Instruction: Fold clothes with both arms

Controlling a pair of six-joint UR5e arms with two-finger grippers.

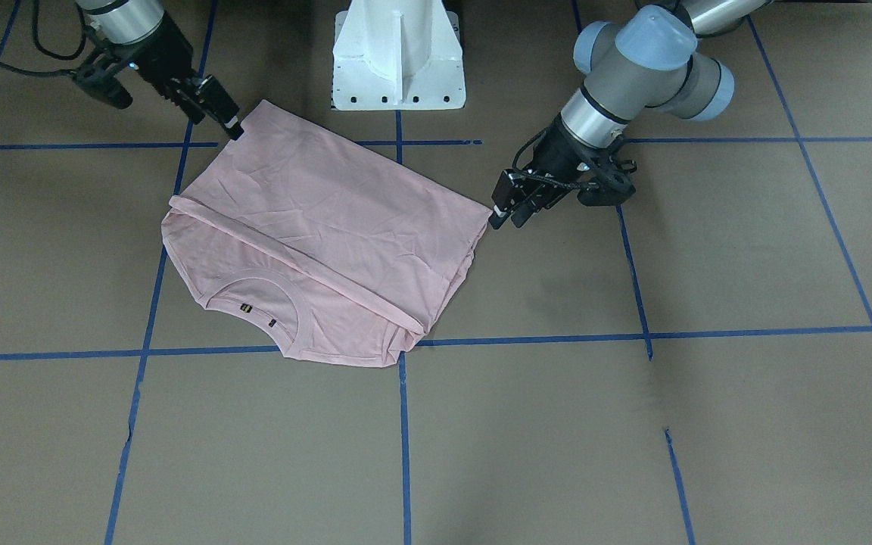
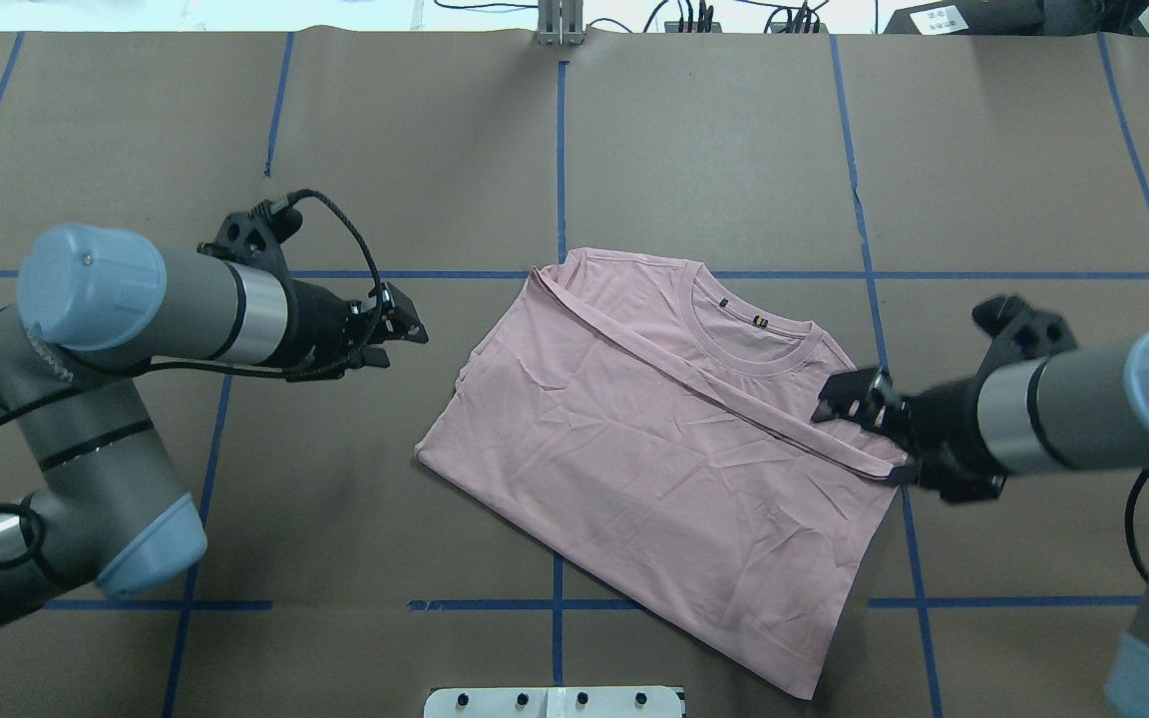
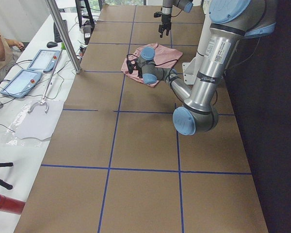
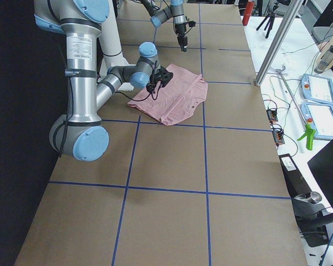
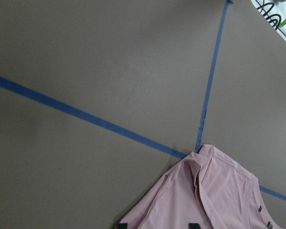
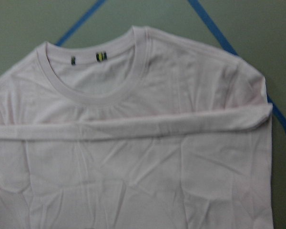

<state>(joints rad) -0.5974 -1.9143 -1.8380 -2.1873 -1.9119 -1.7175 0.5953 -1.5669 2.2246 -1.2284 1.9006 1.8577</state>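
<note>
Mid-desk, the T-shirt (image 2: pixel 654 479) lay folded once below its collar (image 2: pixel 752 365); the left gripper (image 1: pixel 508 218) and right gripper (image 2: pixel 859 434) hung open, empty, so further folds probably remained.

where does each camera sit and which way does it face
front-facing: across the table, facing the robot; left gripper, right gripper, white pedestal.
overhead: behind the robot, looking down; left arm, right arm.
exterior left: table's end, looking along it; left arm near.
exterior right: opposite end; right arm near.
left wrist: down at table; no arm.
right wrist: down at ribbed collar; no arm.
shared: every view shows the pink T-shirt.
</note>
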